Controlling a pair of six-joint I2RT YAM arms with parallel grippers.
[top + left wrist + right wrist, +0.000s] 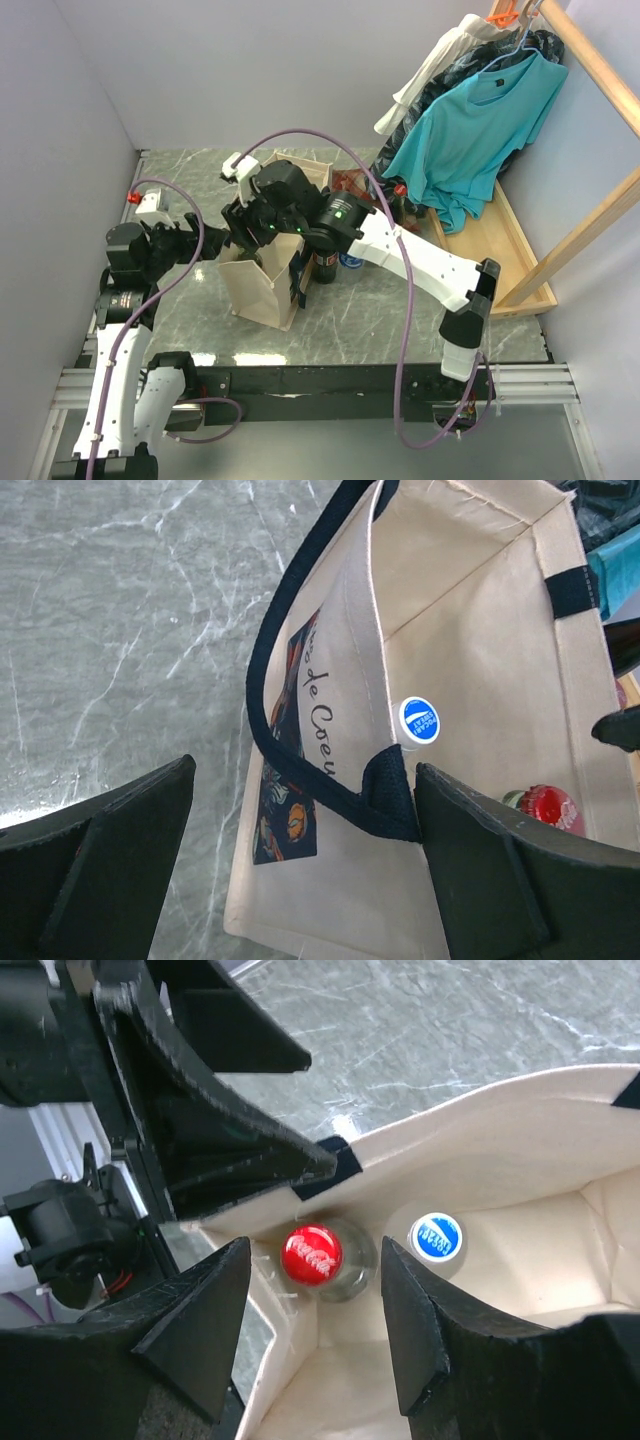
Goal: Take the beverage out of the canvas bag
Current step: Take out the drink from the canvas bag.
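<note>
My right gripper (315, 1260) is above the red-capped bottle (312, 1253) in the canvas bag (500, 1150)
I see it unclenched, not touching (left gripper (305, 770) gapes too).

One canvas bag (262, 290) stands on the counter (400, 310). It holds two bottles: one red-capped bottle (312, 1252) and one blue-capped bottle (437, 1236). One dark bottle (325, 268) stands outside, just beside the bag. There are two arms with one tool each: the left tool (305, 780) and the right tool (315, 1260). One teal shirt (480, 130) and one white garment (430, 75) hang over the far right corner.
</note>
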